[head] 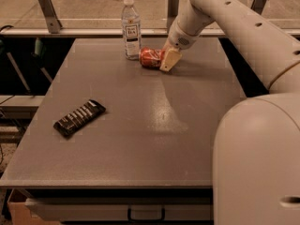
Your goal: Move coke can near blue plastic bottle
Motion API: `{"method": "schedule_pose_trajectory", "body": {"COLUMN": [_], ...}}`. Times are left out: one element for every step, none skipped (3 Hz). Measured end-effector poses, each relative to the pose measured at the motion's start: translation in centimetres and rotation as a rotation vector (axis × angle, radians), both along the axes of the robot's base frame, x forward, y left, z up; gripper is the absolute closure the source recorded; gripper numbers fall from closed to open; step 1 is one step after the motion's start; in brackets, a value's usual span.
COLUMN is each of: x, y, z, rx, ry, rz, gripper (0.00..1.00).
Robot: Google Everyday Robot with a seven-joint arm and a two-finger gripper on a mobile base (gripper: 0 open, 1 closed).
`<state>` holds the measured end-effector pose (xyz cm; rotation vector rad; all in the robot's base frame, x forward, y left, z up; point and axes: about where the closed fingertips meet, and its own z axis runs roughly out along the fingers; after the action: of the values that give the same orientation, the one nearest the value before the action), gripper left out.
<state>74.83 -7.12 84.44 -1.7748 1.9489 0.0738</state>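
The red coke can (150, 58) lies on its side at the far middle of the table (140, 125), just right of the foot of the clear plastic bottle (131, 28) with the white cap, which stands upright. My gripper (164, 61) reaches down from the upper right and is opening at the can's right end. One cream finger (170, 59) shows in front of the can; the other is hidden behind it. No visible gap separates the can from the bottle.
A flat black snack wrapper (78, 118) lies on the left of the table. My white arm (243, 27) and base (258, 163) fill the right side. A metal rail (70, 32) runs along the table's far edge.
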Motion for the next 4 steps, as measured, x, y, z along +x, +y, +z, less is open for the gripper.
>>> {"method": "schedule_pose_trajectory", "body": {"x": [-0.1,-0.6,-2.1,-4.8], "y": [-0.1,-0.9,-3.9,-8.5], "z": [0.3,1.4,3.4,6.4], "rx": [0.000,0.010,0.044,0.116], "ry": [-0.006,-0.025,-0.048,-0.074], "rz": [0.000,-0.006,-0.036,-0.053], "gripper": [0.00,0.00,0.00,0.00]}}
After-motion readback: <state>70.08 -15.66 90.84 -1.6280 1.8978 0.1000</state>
